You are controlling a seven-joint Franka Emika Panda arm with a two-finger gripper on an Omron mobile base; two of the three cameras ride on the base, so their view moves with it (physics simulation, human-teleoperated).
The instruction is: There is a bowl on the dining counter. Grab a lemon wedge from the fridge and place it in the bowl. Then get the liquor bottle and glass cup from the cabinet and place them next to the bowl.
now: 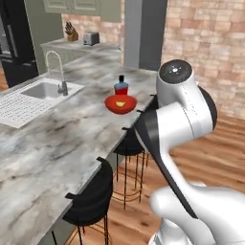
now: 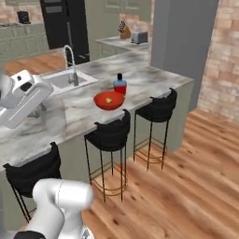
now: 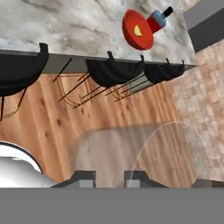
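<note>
The red bowl (image 1: 113, 103) (image 2: 100, 101) (image 3: 131, 22) stands on the marble dining counter (image 1: 57, 139) (image 2: 84, 112). A small yellow lemon wedge (image 1: 121, 102) (image 2: 109, 99) (image 3: 138, 30) lies inside it. The liquor bottle (image 1: 121, 87) (image 2: 120, 84) (image 3: 158, 20), red with a black cap, stands upright right beside the bowl. My gripper (image 3: 110, 178) is shut on the clear glass cup (image 3: 131, 153), which hangs over the wooden floor short of the counter's stool side. My white hand (image 2: 23, 98) sits at the left, far from the bowl.
Three black stools (image 2: 112, 135) (image 3: 114, 71) line the counter's near edge. A sink with a tall steel tap (image 1: 57, 72) (image 2: 71, 63) is set into the counter left of the bowl. The black fridge (image 2: 65, 23) and green wall cabinets (image 1: 72, 5) stand at the back.
</note>
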